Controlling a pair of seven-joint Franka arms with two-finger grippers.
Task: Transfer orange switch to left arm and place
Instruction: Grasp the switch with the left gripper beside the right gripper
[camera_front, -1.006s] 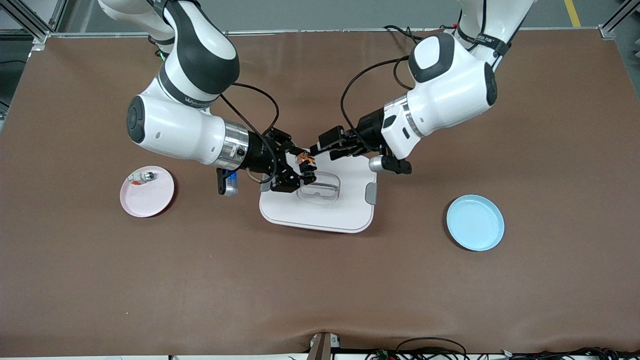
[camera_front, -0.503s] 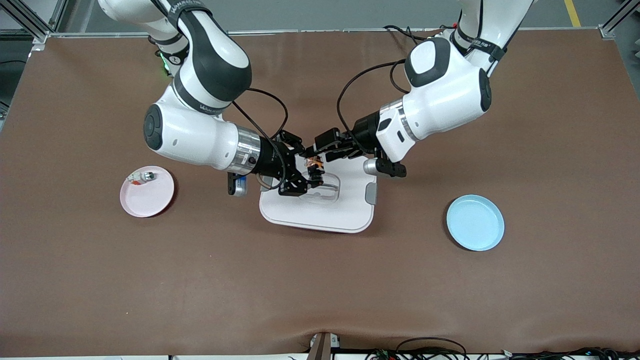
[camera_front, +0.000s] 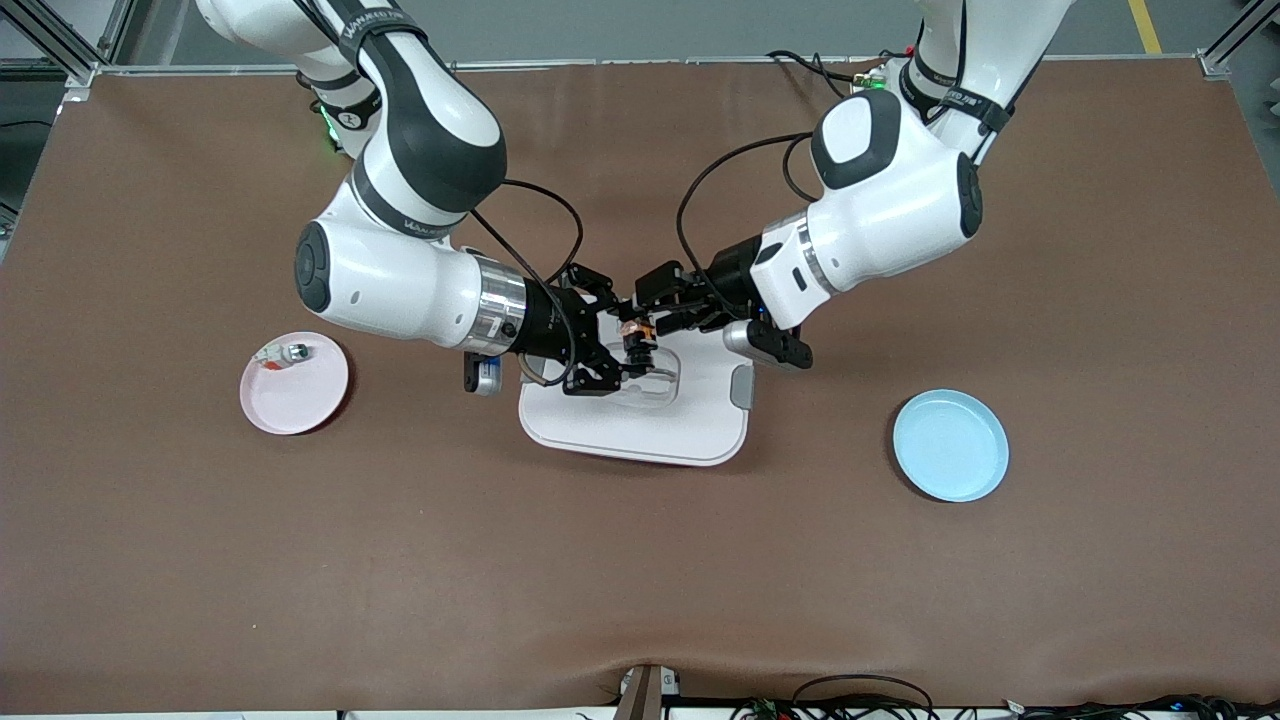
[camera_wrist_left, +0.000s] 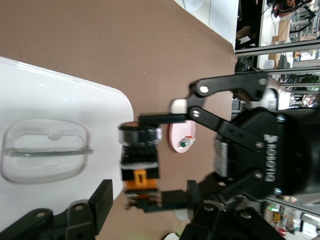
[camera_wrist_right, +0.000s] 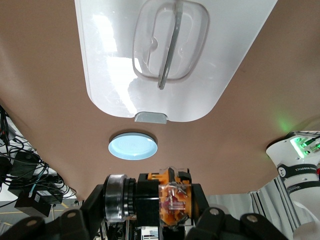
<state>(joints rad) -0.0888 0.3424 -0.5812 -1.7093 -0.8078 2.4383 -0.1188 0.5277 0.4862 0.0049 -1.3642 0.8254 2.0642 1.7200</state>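
The orange switch (camera_front: 634, 338) is being held in the air over the lid of the white box (camera_front: 640, 425), above the edge of the lid lying farther from the front camera and just beside its clear recessed handle (camera_front: 652, 378). It is being clamped by the right gripper (camera_front: 622, 341), whose fingers (camera_wrist_left: 161, 119) are being pressed against the part's two ends, as is being shown in the left wrist view. The left gripper (camera_front: 652, 310) is being held just beside the switch, over the same edge of the lid, with its jaws partly apart and one finger (camera_wrist_left: 100, 197) being seen clear of the part; no grasp by it is being shown. A pink plate (camera_front: 295, 392) carrying a small whitish piece (camera_front: 283, 353) is being seen toward the right arm's end of the table, and a light blue plate (camera_front: 950, 445) toward the left arm's end, both well apart from the box.
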